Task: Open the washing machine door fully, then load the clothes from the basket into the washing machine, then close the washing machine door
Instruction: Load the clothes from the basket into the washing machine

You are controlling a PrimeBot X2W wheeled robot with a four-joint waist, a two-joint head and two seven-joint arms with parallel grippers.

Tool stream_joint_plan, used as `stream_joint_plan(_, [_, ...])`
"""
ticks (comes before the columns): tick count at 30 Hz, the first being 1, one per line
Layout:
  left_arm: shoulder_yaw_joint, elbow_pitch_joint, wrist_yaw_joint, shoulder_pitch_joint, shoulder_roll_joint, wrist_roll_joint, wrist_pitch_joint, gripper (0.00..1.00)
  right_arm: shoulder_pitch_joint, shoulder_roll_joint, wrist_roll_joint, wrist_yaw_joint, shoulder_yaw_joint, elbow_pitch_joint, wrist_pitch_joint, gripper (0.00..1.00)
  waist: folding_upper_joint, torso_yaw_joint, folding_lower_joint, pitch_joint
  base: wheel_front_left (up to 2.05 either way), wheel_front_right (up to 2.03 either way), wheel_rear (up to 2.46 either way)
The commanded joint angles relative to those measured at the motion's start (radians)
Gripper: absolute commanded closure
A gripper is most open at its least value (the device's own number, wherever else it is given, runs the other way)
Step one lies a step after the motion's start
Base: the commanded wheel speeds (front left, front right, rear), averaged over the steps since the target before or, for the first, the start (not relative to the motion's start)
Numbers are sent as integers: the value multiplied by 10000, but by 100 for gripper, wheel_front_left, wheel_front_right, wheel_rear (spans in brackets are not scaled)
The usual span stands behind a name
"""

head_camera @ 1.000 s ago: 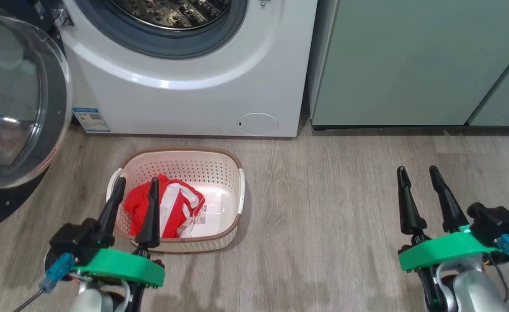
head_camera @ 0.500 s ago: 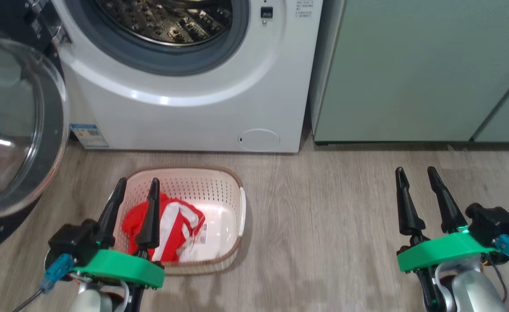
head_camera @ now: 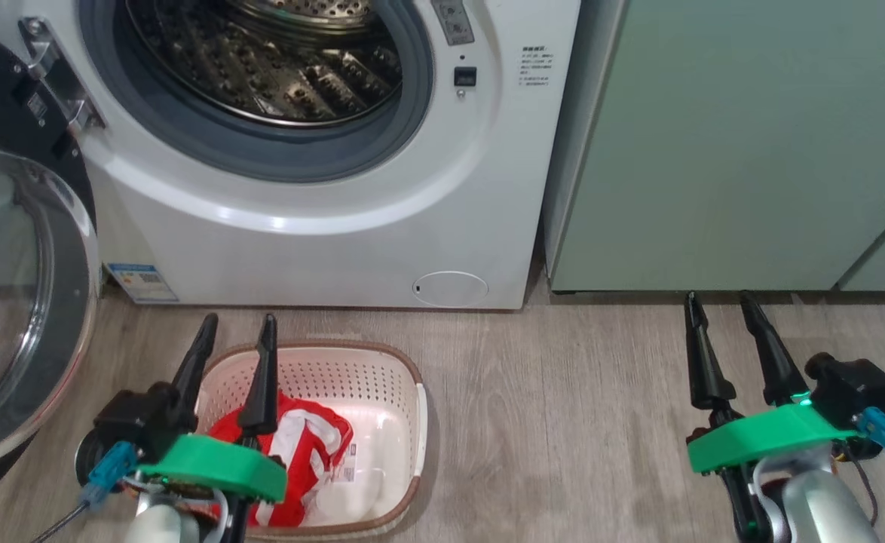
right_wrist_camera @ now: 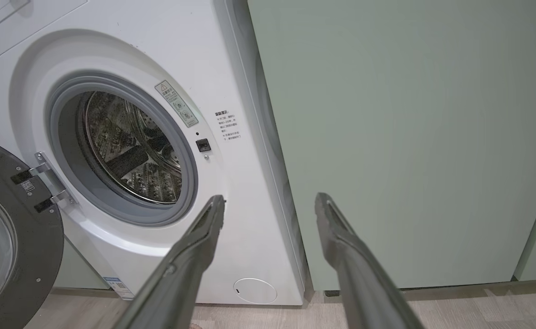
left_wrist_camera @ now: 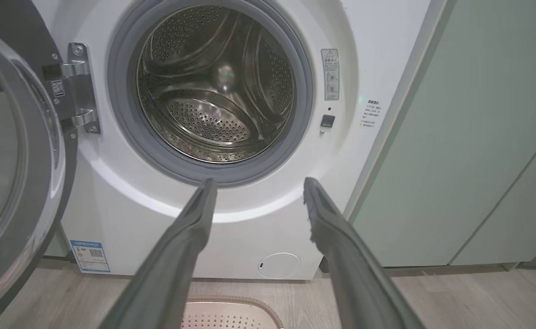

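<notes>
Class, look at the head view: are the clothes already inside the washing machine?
No, the clothes lie in the basket on the floor before the washing machine.

You have a glossy white washing machine (head_camera: 322,249) with a matt grey rubber ring (head_camera: 186,147) and a shiny perforated steel drum (head_camera: 277,75). Its door (head_camera: 13,302) is clear glass in a glossy black rim. The basket (head_camera: 352,381) is smooth perforated plastic, and the clothes (head_camera: 314,445) are soft cloth. The floor (head_camera: 578,422) looks like matt wood grain, the cabinets (head_camera: 714,151) smooth satin green.

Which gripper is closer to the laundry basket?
Left. The left gripper hovers at the basket's left end; the right gripper is far to its right, above floor.
</notes>
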Motion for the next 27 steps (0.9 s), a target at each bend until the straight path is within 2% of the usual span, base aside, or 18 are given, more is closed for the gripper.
stream_joint_plan(1, [294, -288, 83, -195, 103, -62, -49, 0, -233, -6, -101, 0, 285, -280, -93, 0, 0, -1, 0, -22, 0, 0, 0])
stream_joint_plan(27, [185, -87, 100, -122, 102, -367, -49, 0, -163, -6, -233, 0, 479, -358, -93, 0, 0, 129, 0, 42, 0, 0, 0])
